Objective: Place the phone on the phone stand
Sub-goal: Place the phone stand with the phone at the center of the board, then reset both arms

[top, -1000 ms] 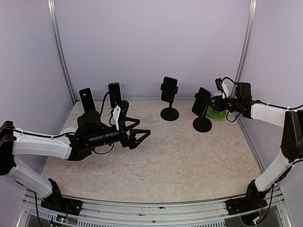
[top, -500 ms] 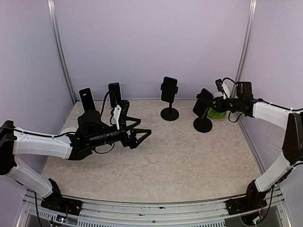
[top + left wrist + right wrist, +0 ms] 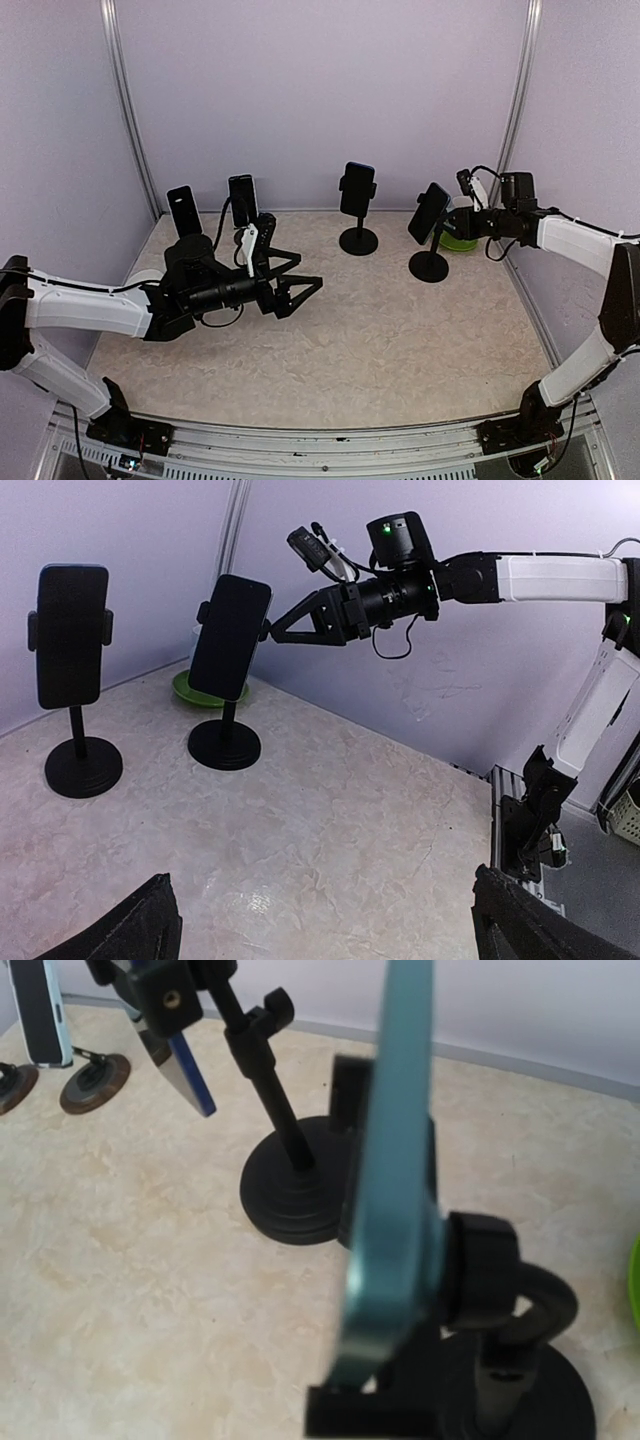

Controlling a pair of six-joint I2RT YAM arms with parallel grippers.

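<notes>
A dark phone with a teal edge (image 3: 428, 212) sits tilted in the clamp of the right black phone stand (image 3: 429, 265). My right gripper (image 3: 447, 222) reaches it from the right and is about half open and opening at its side. The right wrist view shows the phone edge-on (image 3: 390, 1160) against the stand's knob (image 3: 480, 1270). The left wrist view shows the phone (image 3: 230, 635), the stand (image 3: 224, 745) and the right gripper (image 3: 272, 632) at the phone's side. My left gripper (image 3: 300, 290) is wide open and empty over the table's left middle, its fingertips (image 3: 150, 925) at the frame's bottom corners.
A second stand with a phone (image 3: 357, 190) is at the back centre, also in the left wrist view (image 3: 72, 635). Two more phones on stands (image 3: 183, 210) (image 3: 242, 200) are at the back left. A green dish (image 3: 458, 240) lies behind the right stand.
The phone on the right stand has tilted further back and shifted slightly right with my right gripper. The left arm has edged slightly right.
</notes>
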